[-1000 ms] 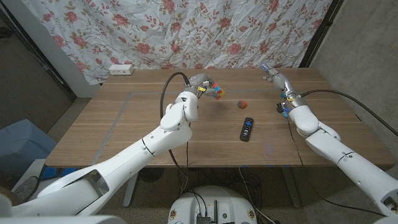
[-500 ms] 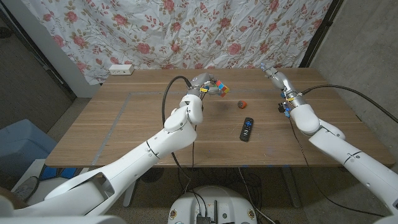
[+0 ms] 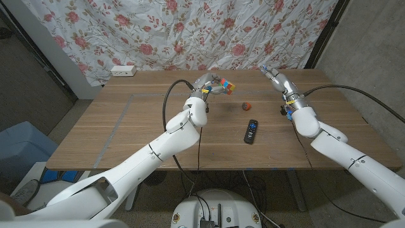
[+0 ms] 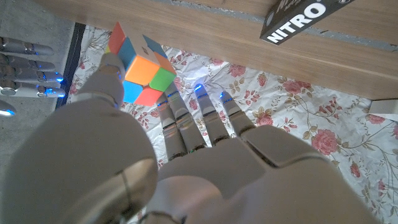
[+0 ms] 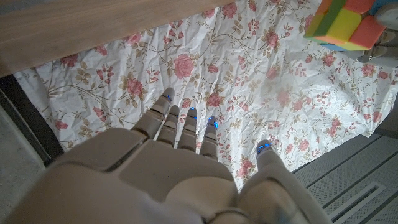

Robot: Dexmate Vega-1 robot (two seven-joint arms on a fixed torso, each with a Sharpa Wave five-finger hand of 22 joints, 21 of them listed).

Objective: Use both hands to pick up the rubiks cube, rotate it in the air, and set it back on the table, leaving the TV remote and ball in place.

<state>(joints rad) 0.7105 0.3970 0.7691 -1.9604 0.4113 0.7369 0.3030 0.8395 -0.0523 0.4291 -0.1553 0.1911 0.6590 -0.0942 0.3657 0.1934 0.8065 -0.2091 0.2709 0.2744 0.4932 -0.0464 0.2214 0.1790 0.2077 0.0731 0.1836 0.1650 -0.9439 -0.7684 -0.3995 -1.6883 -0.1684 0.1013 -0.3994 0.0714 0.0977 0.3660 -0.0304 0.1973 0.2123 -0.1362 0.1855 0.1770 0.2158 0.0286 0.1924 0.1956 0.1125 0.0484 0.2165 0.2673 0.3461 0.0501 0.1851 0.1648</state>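
Wooden planks make up the surface [image 3: 126, 126], which runs across the middle of the head view; a flowered cloth [image 3: 190, 31] is hung behind it along the top of the frame. The cube [image 3: 225, 86] is seen just above the centre of the head view, lifted clear of the surface and pinched in the fingers of the left robot hand [image 3: 209, 84]; in the left wrist view the cube [image 4: 142, 73] is shown at the upper left, held at the thumb tip with orange, blue and green faces turned to the camera, while the other fingers [image 4: 193, 124] are stretched out beside it. The right robot hand [image 3: 276, 77] is raised in the upper right of the head view, well apart from the cube, with nothing in it and its fingers spread; in the right wrist view those fingers [image 5: 180, 121] are seen against the cloth, and the cube [image 5: 348, 23] is caught at the upper right corner. A small red ball [image 3: 247, 106] lies on the surface right of centre; a black remote [image 3: 251, 131] lies just below it, near but apart. A white power strip [image 3: 123, 70] is set at the far left edge of the surface.
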